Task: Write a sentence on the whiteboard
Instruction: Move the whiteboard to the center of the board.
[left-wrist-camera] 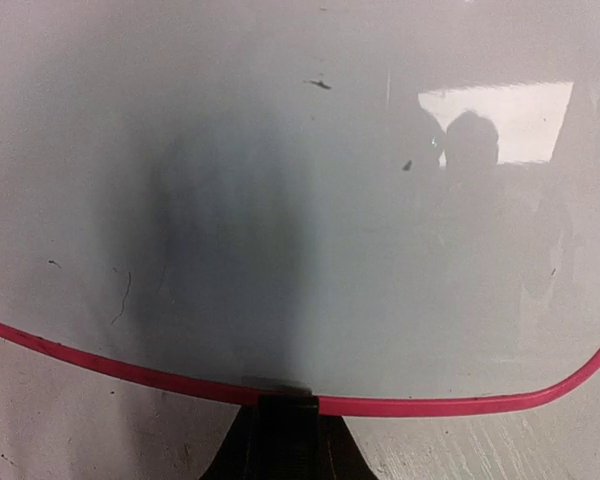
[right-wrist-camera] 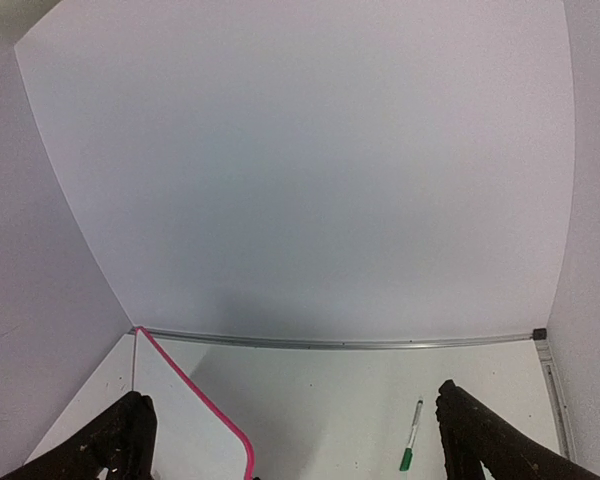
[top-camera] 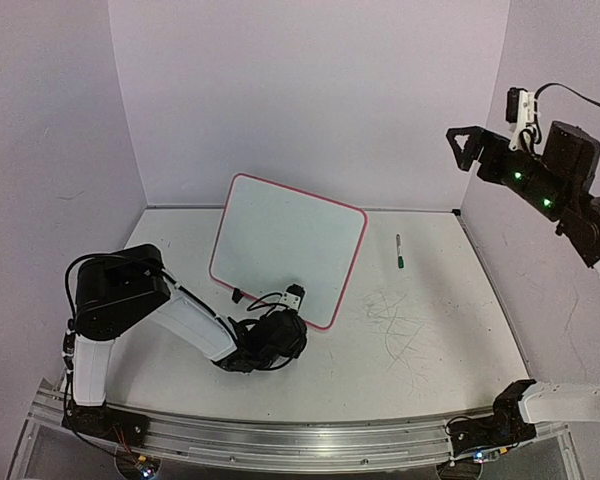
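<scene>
The whiteboard [top-camera: 290, 245], white with a pink-red rim, stands tilted up at the middle of the table. Its face is blank: the sentence does not show on it. My left gripper [top-camera: 296, 322] is low at the board's near bottom edge. In the left wrist view its black jaws [left-wrist-camera: 285, 412] are closed on the pink rim of the whiteboard [left-wrist-camera: 330, 200]. My right gripper [top-camera: 465, 146] is raised high at the right, open and empty [right-wrist-camera: 300, 462]. A green-capped marker [top-camera: 399, 251] lies on the table right of the board, and also shows in the right wrist view [right-wrist-camera: 411, 436].
Faint grey scribbles [top-camera: 400, 325] mark the tabletop right of the board. One black clip foot [top-camera: 238, 295] sits under the board's lower left edge. Grey walls close the back and both sides. The board's corner shows in the right wrist view [right-wrist-camera: 165, 420].
</scene>
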